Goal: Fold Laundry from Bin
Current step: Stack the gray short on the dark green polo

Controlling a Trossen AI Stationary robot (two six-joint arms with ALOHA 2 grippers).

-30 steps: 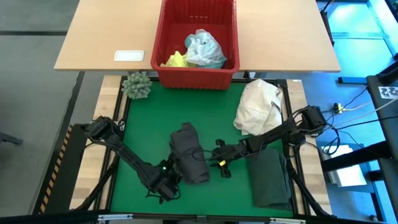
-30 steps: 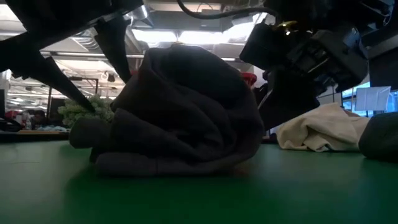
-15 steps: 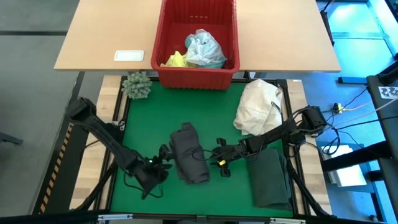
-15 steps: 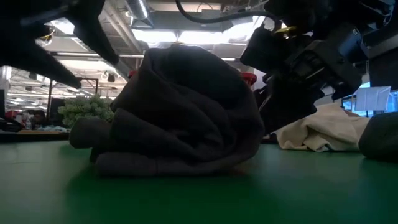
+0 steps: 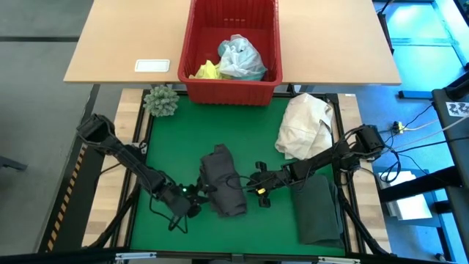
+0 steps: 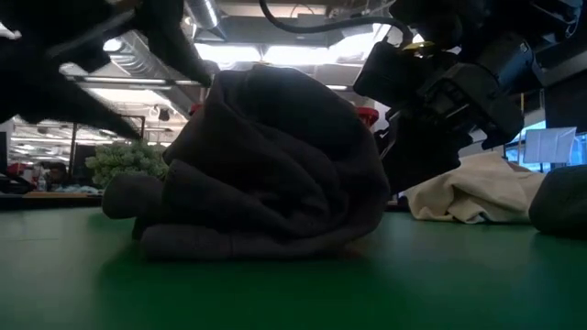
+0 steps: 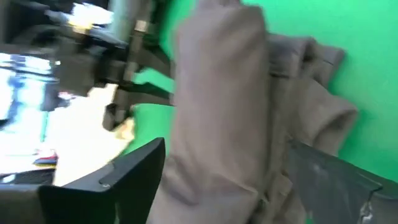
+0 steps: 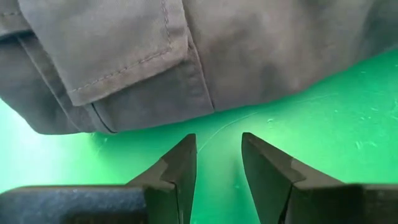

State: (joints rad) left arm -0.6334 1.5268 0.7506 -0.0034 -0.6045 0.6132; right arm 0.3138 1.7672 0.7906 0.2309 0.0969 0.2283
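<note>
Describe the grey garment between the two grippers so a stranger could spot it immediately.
Start at the green mat in front of the red bin; near its middle lies the grey garment, a bunched, partly folded bundle with stitched hems. The left gripper and right gripper flank it. Unlike the cream cloth and flat dark green garment, it is charcoal grey and central.

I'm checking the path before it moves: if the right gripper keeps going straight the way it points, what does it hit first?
Most likely the grey garment. The right gripper has open, empty fingers, with only bare green mat before the cloth's hem.
</note>
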